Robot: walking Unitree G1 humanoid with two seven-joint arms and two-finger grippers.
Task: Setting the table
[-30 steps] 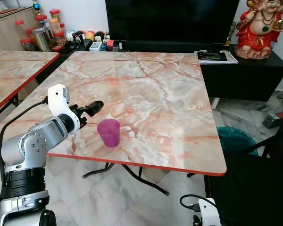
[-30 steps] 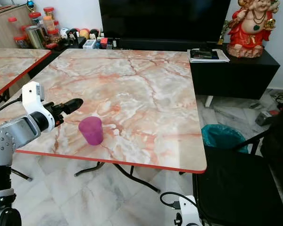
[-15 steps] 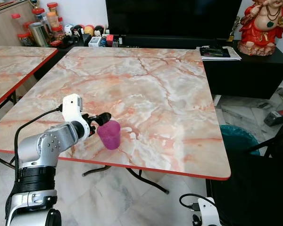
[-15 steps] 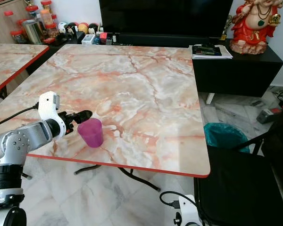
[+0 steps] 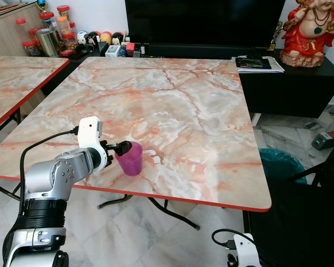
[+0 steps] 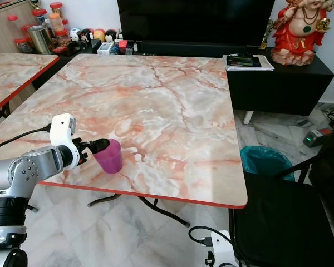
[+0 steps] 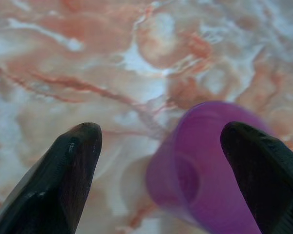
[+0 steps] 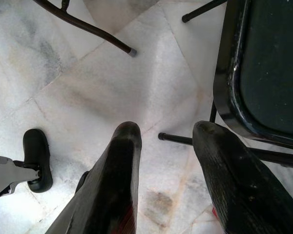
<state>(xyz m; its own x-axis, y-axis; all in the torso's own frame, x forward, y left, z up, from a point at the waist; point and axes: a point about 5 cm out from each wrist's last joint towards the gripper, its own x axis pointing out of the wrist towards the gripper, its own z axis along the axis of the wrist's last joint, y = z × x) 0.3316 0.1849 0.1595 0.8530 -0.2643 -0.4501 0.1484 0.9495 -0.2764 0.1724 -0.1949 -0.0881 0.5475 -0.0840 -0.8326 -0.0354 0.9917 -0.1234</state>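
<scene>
While the right end effector (image 8: 168, 161) hangs idle and parted over the floor, the left end effector (image 5: 124, 148), fingers spread, reaches the upright translucent purple plastic cup (image 5: 131, 157), which stands off-centre toward one finger, near the marble-patterned table's (image 5: 211, 111) front edge.

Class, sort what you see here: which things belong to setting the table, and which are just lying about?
Belongs to the job:
- translucent purple plastic cup
- marble-patterned table with red edge
- left gripper, jaws open at the cup

Just lying about:
- red seated figurine
- teal-lined bin
- black folding chair
</scene>
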